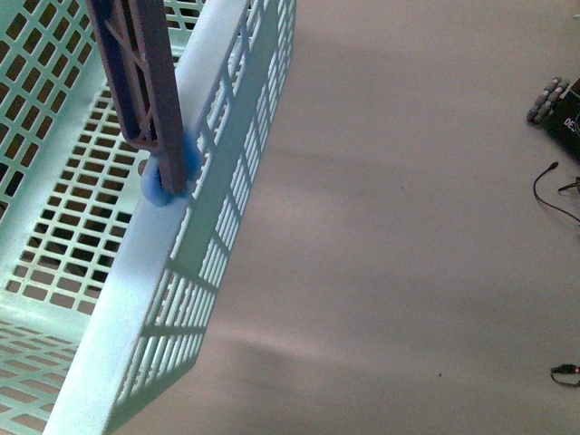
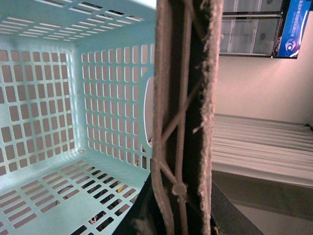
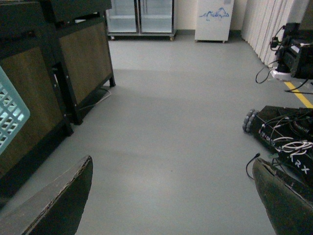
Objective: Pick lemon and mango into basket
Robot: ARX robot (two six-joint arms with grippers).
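Observation:
The pale blue lattice basket [image 1: 217, 227] fills the left of the front view, tilted and held up over the floor. Its grey handle [image 1: 136, 72] runs down to a blue pivot [image 1: 168, 177] on the rim. In the left wrist view the basket [image 2: 49, 117] looks empty and the handle [image 2: 181, 122] runs straight between the jaws; my left gripper [image 2: 178, 215] is shut on it. My right gripper [image 3: 173, 196] is open and empty above bare floor, with a corner of the basket [image 3: 10, 117] at the edge of its view. The lemon and the mango are out of view.
Grey floor [image 1: 408, 227] lies below. A wheeled robot base with cables [image 3: 286, 132] stands at the right, also seen in the front view [image 1: 555, 104]. A dark wooden cabinet [image 3: 73, 63] stands beside the basket. Glass-door fridges [image 3: 142, 17] are far back.

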